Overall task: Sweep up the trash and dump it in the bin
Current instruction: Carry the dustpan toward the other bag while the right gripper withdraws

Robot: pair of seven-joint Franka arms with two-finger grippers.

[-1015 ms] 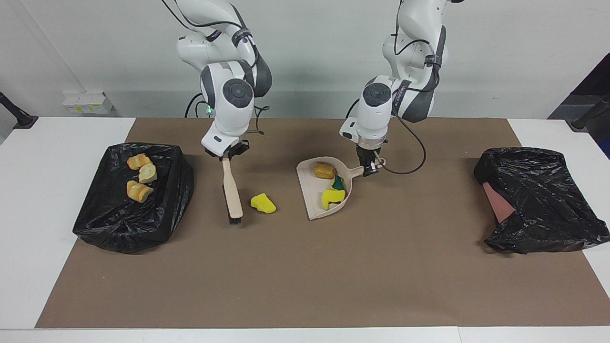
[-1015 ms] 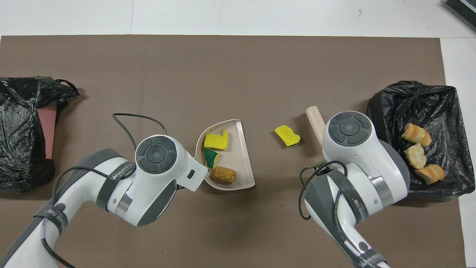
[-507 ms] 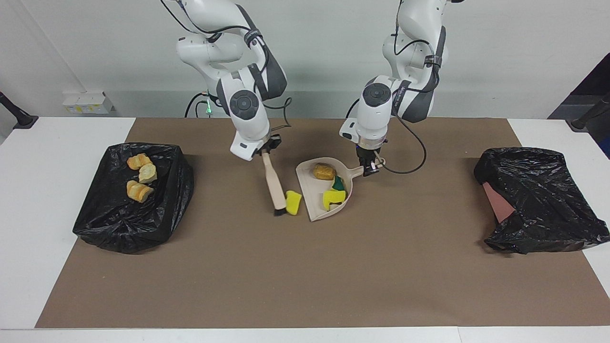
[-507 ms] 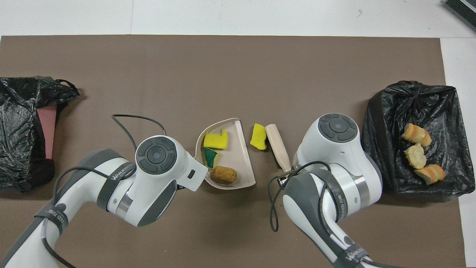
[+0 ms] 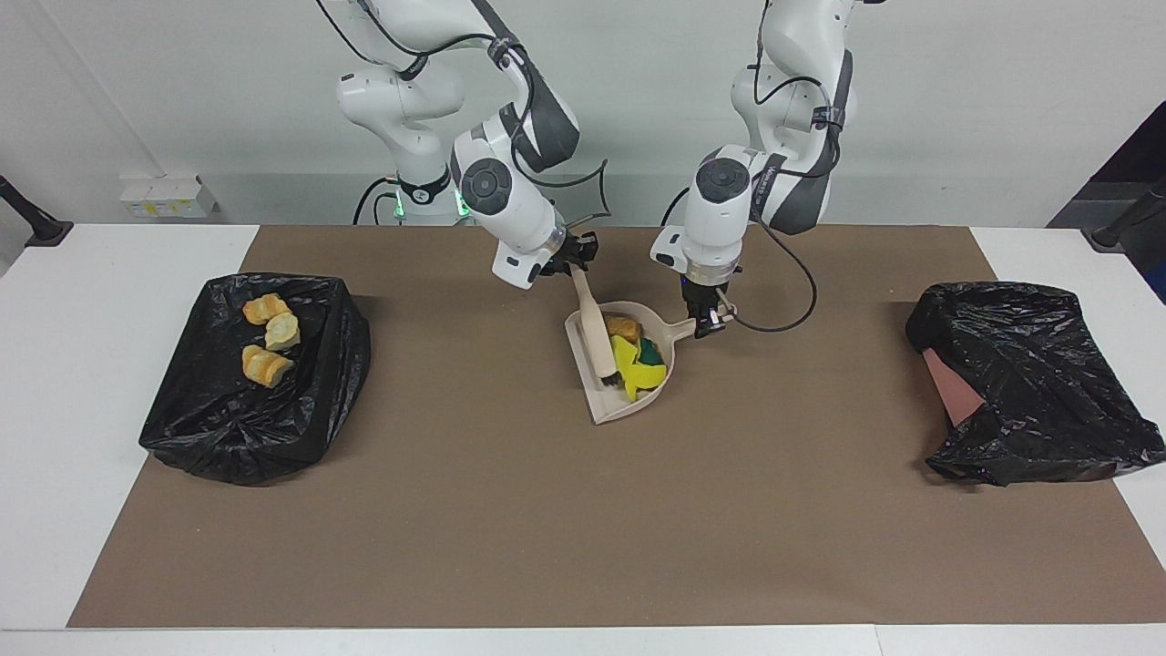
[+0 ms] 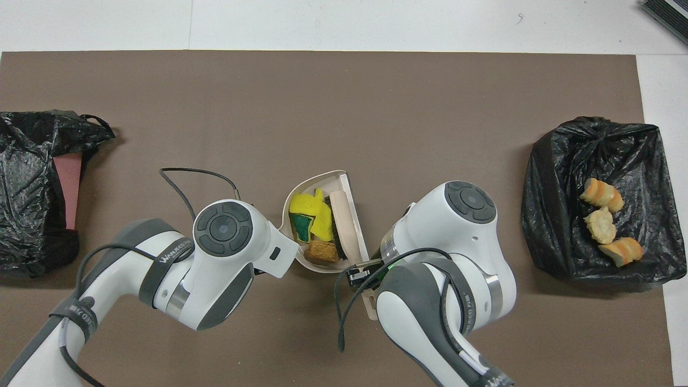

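The beige dustpan (image 5: 605,402) (image 6: 317,177) lies flat mid-mat. My left gripper (image 5: 709,321) is shut on its handle; its own wrist hides it from overhead. In the pan sit trash scraps: yellow sponge chunks (image 5: 629,357) (image 6: 303,206), a green-backed one (image 5: 649,350), and a brown bread-like lump (image 5: 624,325) (image 6: 321,251). My right gripper (image 5: 572,266) (image 6: 359,275) is shut on the beige brush (image 5: 594,333) (image 6: 344,220), whose dark bristles rest inside the pan against the sponge. The black-bagged bin (image 5: 273,428) (image 6: 559,226) at the right arm's end holds three bread lumps (image 5: 266,339) (image 6: 601,224).
A second black-bagged container (image 5: 1029,383) (image 6: 27,177) with a pink side showing stands at the left arm's end. A brown mat (image 5: 583,528) covers the table between them. A black cable (image 5: 783,314) loops from the left wrist beside the pan.
My right arm swept the brush toward the left arm's end, pushing the loose yellow sponge chunk off the mat into the dustpan. The left arm and pan held still.
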